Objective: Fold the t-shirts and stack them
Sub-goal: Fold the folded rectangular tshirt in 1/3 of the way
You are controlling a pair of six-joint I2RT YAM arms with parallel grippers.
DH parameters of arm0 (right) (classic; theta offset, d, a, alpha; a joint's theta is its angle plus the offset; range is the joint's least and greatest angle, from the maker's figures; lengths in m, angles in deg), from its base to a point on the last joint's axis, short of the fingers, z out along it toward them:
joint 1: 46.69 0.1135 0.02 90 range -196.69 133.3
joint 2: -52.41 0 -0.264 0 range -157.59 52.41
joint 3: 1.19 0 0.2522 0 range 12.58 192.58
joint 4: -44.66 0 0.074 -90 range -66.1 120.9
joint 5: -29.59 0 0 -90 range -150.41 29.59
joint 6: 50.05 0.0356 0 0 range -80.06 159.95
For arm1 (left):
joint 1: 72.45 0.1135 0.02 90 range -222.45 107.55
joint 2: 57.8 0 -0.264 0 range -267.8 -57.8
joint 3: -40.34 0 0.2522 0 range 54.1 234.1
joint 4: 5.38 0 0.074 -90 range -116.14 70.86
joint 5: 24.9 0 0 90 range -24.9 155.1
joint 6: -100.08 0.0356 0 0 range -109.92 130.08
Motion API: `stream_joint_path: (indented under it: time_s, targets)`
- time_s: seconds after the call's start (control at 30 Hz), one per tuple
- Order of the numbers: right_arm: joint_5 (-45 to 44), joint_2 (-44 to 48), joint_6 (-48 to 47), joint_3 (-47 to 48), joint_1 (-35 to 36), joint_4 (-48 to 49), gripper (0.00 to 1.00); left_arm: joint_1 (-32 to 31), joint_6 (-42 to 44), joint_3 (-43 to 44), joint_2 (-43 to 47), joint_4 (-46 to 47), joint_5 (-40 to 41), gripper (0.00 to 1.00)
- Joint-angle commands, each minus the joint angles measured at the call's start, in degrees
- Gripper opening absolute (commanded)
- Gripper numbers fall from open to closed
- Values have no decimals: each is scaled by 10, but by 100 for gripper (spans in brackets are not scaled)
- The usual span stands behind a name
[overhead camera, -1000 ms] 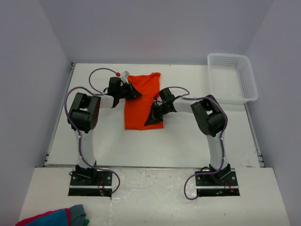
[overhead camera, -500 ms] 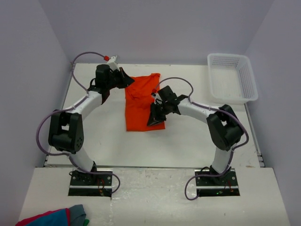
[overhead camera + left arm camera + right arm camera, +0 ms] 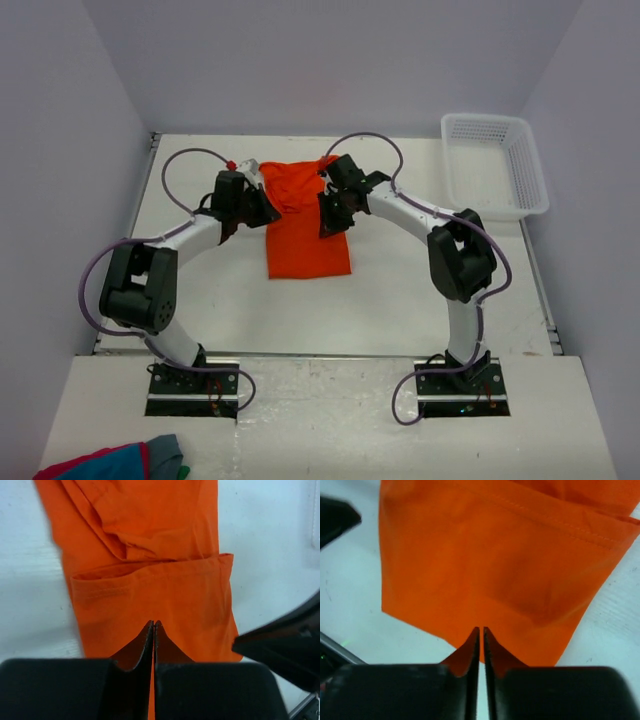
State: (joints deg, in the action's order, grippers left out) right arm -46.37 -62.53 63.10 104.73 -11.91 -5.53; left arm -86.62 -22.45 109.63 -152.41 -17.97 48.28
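Observation:
One orange t-shirt (image 3: 308, 240) lies on the white table as a folded strip, with its far end rumpled. My left gripper (image 3: 264, 206) sits at the strip's left edge and my right gripper (image 3: 330, 214) at its right edge, both near the far half. In the left wrist view the left gripper (image 3: 154, 623) is shut, its tips over the orange cloth (image 3: 165, 595) just short of a folded sleeve. In the right wrist view the right gripper (image 3: 479, 629) is shut, its tips just inside an edge of the cloth (image 3: 485, 575). I see no cloth pinched in either.
A white plastic basket (image 3: 495, 165) stands at the back right of the table. A red, blue and grey cloth bundle (image 3: 115, 463) lies on the near ledge at the lower left. Purple cables loop above both arms.
The left gripper has come nearer, from the shirt's far left corner to its left edge. The right gripper has moved farther, from the near right part to mid right edge. The shirt's outline has stayed put.

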Motion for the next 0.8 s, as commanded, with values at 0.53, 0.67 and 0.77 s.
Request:
stream_joint_path:
  time_s: [0.53, 0.67, 0.77]
  targets:
    - [48, -136, -14, 139, -63, -36, 0, -51, 4, 60, -109, 7, 56, 0]
    - [60, -130, 3, 118, -64, -34, 0, -52, -2, 77, -135, -41, 84, 0]
    - [78, -115, 25, 75, -63, -9, 0, -53, -4, 77, -138, -56, 98, 0]
